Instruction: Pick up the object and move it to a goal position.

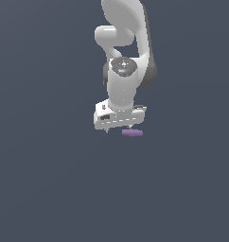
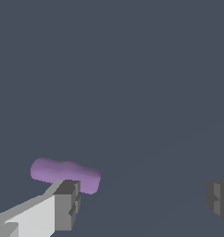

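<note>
In your wrist view the gripper (image 2: 141,203) stands with its jaws spread wide and nothing between them. One grey fingertip (image 2: 67,203) sits nearest the camera, and just beyond it lies the purple rod (image 2: 65,173), outside the gap, beside that finger and partly hidden behind its tip. In the exterior view you see the gripper (image 1: 118,128) hanging just above the rod (image 1: 132,133), which lies flat under the hand's end toward the exterior view's right.

purple rod (image 1: 132,133), white gripper (image 1: 118,129) with grey fingertips (image 2: 67,203), plain slate-blue ground (image 1: 40,179)
</note>
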Robot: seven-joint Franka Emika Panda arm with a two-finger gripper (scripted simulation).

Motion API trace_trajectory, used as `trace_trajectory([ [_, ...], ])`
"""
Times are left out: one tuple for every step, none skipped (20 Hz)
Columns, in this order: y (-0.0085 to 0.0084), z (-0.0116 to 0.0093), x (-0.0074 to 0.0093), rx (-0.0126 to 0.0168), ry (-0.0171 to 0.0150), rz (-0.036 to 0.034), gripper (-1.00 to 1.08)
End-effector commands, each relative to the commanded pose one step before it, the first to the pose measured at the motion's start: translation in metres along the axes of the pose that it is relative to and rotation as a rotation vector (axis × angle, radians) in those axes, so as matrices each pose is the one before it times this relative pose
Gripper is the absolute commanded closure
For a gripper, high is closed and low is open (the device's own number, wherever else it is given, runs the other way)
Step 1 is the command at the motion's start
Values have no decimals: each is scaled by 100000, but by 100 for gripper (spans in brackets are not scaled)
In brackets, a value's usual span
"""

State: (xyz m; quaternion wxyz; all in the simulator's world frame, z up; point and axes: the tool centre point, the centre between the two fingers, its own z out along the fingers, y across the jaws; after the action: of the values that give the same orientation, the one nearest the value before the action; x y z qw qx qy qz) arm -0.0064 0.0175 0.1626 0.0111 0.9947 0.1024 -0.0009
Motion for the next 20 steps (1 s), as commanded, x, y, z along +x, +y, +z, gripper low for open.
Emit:
trace_trajectory([
  [-305,393,-139,-109,-91,-4605,-92],
  [-146,181,-59,-47,-34,-2181,-92],
  [-159,193,-60,-47,-34,-2339,-92],
  [-173,205,-61,-46,-36,-2500,-92],
  [-187,216,-61,-44,-36,-2661,-92],
  [-201,228,-61,-42,-36,-2826,-92],
  [-217,239,-59,-38,-36,-2992,-92],
  [-232,250,-57,-34,-34,-3154,-92],
  [-242,254,-52,-28,-31,-3229,-92],
  [-246,252,-45,-22,-27,-3232,-92],
  [-250,249,-38,-16,-22,-3236,-92],
  [-253,247,-31,-10,-17,-3239,-92],
  [-257,245,-23,-5,-12,-3243,-92],
  [-259,243,-16,1,-6,-3245,-92],
  [-262,241,-8,6,-1,-3248,-92],
  [-265,239,-1,11,6,-3251,-92],
  [-267,236,7,15,12,-3254,-92],
  [-269,234,15,19,19,-3256,-92],
  [-272,232,24,23,26,-3260,-92],
  [-273,230,32,26,33,-3262,-92],
])
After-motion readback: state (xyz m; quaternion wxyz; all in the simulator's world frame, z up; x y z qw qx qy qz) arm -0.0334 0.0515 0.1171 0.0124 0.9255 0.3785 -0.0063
